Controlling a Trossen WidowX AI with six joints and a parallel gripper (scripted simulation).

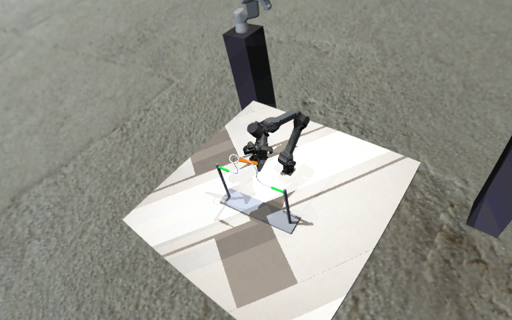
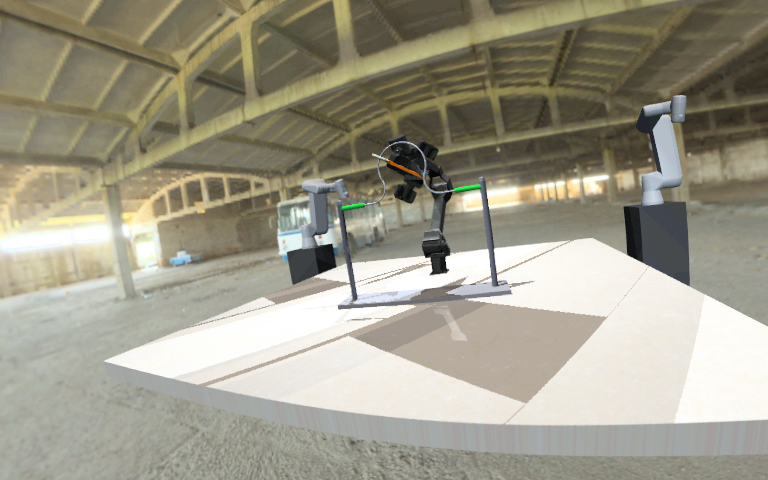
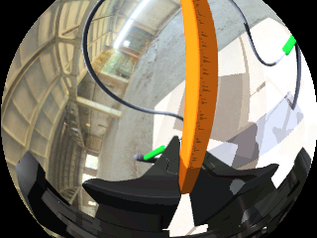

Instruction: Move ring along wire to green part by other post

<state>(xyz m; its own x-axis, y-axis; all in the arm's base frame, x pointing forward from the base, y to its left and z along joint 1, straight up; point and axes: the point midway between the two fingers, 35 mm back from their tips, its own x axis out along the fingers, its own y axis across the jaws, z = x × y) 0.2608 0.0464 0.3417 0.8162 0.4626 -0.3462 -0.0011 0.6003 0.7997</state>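
The dark six-joint arm (image 1: 292, 141) arches over the pale patterned bench (image 1: 339, 181), and its black end effector (image 1: 259, 163) is clenched on the near end of the long orange handle (image 1: 247, 161), fingers pinched tight around it. From the wrist camera that handle (image 3: 197, 86) runs straight up out of the two dark fingers and off the top edge of the picture.

In the exterior view the ring (image 2: 384, 164) stands high above the bench, between the two dark slim posts (image 2: 346, 249) (image 2: 488, 232), with the handle (image 2: 404, 168) tilted down towards the arm. The bent thin grey wire (image 2: 436, 191) dips and curls between the posts, and it passes through the ring; whether it touches the ring anywhere, I cannot tell at this size.

Each post carries a short bright green wire section: one (image 1: 224, 169) by the post on the left of the top view, the other (image 1: 277, 189) by the post on the right. The ring (image 1: 234, 159) sits nearer the left-hand green section there, just past it, over the grey stretch. Both posts stand on a flat pale grey base plate (image 1: 241, 201) lying on the bench
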